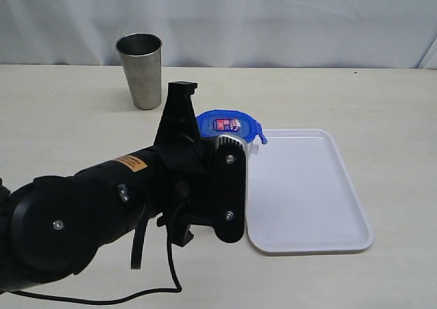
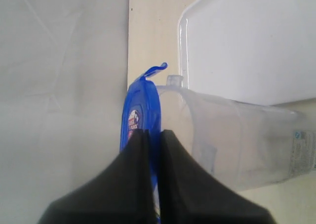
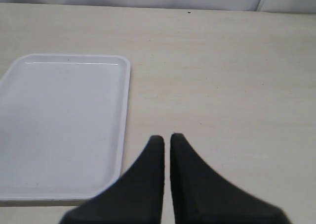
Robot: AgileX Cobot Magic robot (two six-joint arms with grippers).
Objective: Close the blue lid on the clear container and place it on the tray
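**Fingers [image 2: 123, 189] clamped on the blue lid [image 2: 139, 105]**

My left gripper [image 2: 154, 135] pinches the lid's edge. The lid sits on the clear container [image 2: 232, 140], just beside the tray's [image 2: 247, 41] far left corner, and one flap [image 2: 158, 68] sticks up. My right gripper [image 3: 163, 137], nearly closed and empty, hangs over the table [image 3: 222, 85] beside the tray's right edge.

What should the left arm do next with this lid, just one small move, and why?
Probably release the pinch and press down the raised flap. The left gripper is clamped on the rim of the blue lid. The lid sits on the clear container, yet that flap sticks up, and the container appears to stand beside the tray, not on it.
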